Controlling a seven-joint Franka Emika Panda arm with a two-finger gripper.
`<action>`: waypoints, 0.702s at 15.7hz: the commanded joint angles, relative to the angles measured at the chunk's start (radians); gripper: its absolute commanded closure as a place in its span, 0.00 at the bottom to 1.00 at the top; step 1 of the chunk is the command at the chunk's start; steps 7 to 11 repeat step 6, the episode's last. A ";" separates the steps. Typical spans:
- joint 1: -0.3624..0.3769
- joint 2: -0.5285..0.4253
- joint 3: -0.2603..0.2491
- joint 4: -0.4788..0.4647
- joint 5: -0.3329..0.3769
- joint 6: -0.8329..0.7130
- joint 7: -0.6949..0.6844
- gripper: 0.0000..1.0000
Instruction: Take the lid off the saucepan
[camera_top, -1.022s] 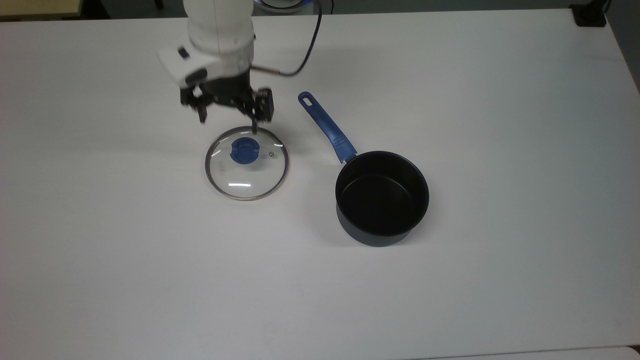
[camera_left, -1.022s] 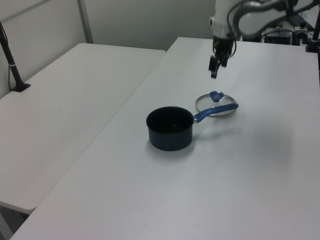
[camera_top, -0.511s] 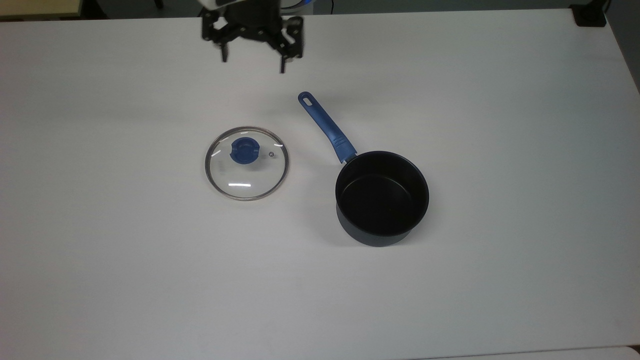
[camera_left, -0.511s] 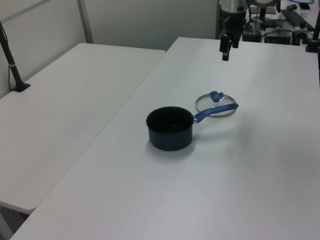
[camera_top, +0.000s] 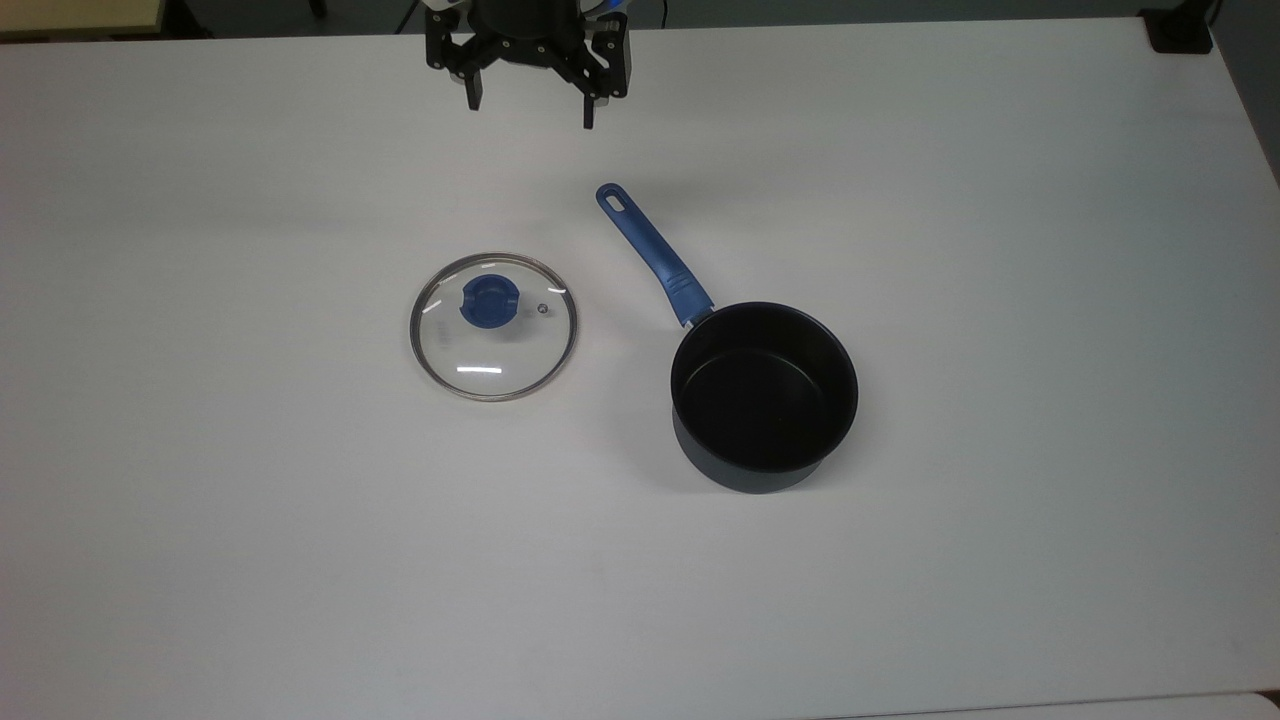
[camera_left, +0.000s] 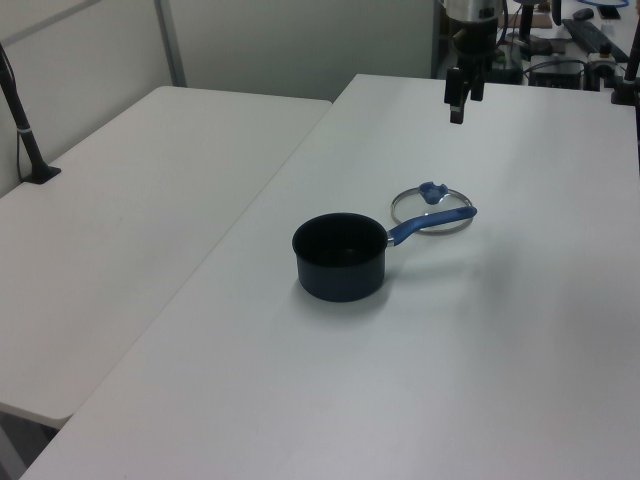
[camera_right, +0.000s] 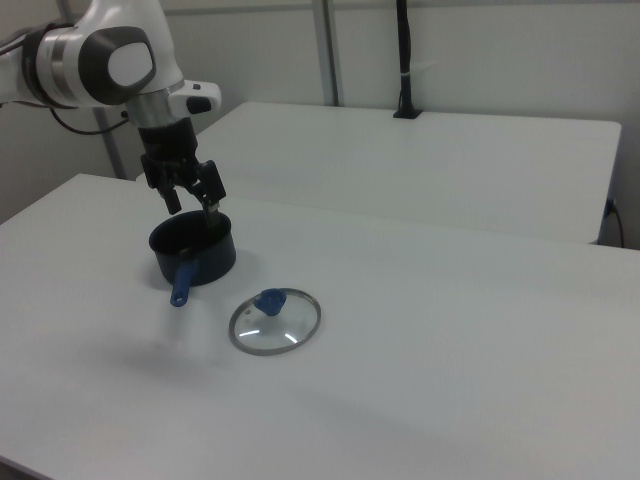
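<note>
The glass lid (camera_top: 493, 340) with its blue knob (camera_top: 489, 300) lies flat on the white table, apart from the saucepan and on the top view's left of it. The dark saucepan (camera_top: 764, 395) stands uncovered, its black inside showing, its blue handle (camera_top: 655, 255) pointing toward the top view's upper left. My gripper (camera_top: 530, 108) hangs open and empty, high over the table near the top view's upper edge, well clear of the lid. The lid (camera_left: 445, 220), saucepan (camera_left: 340, 255) and gripper (camera_left: 458, 105) show in the left view. The right view has the lid (camera_right: 275, 322), saucepan (camera_right: 192, 250) and gripper (camera_right: 193, 205).
A second white table (camera_left: 150, 200) adjoins on the left view's left, with a black post (camera_left: 25, 130) clamped on it. A black block (camera_top: 1180, 30) sits at the top view's upper right corner. Equipment and cables (camera_left: 570, 40) crowd the far end behind the arm.
My gripper has lifted off from just above the lid and drawn back toward the top view's upper edge, then drifted slightly right. Lid and saucepan have not moved.
</note>
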 joint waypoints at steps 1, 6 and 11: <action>0.025 -0.011 -0.019 0.073 0.023 -0.127 -0.038 0.00; 0.017 -0.009 -0.019 0.084 0.023 -0.130 -0.061 0.00; 0.017 -0.009 -0.019 0.084 0.023 -0.130 -0.061 0.00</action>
